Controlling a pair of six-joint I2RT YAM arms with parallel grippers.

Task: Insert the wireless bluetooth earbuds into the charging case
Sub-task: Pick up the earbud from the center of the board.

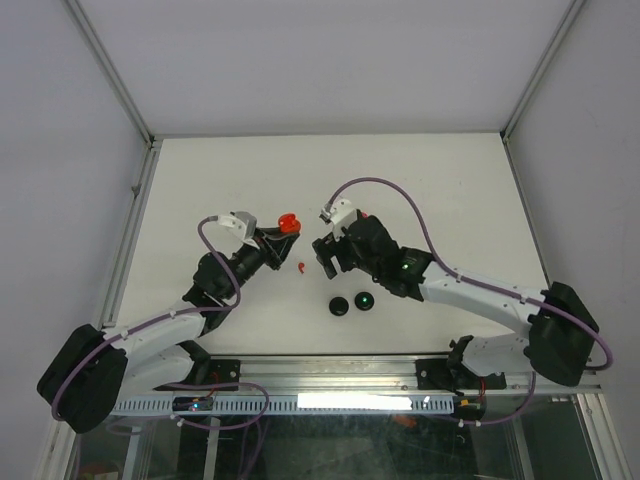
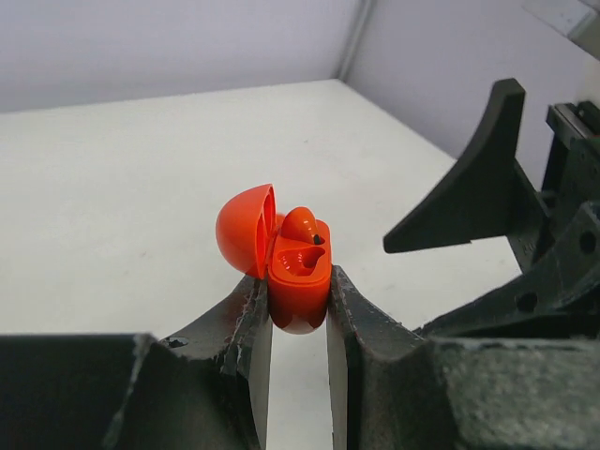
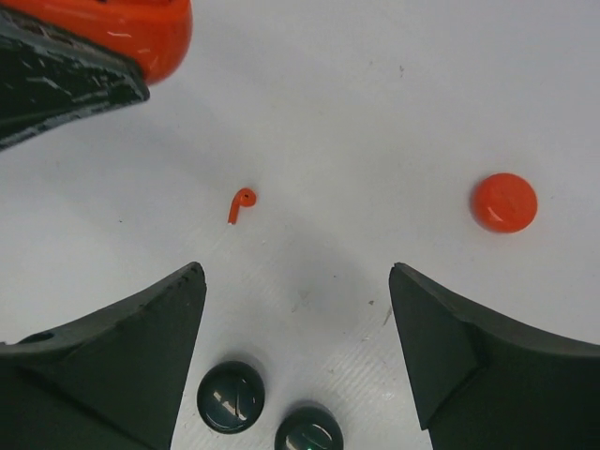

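From above, the left hand (image 1: 286, 228) is clamped on the open red charging case (image 1: 289, 220) over the middle of the desk (image 1: 200, 180). A loose red earbud (image 1: 300, 266) lies just below it, beside the right hand (image 1: 322, 254). The left wrist view shows the case upright with its lid swung left and a seated earbud (image 2: 302, 225) in the far socket. In the right wrist view that hand's fingers (image 3: 122, 347) are spread wide and hold nothing. The loose earbud lies diagonally, head upper right and stem lower left. A red disc (image 3: 504, 202) and two dark round cases (image 3: 231, 397) lie apart.
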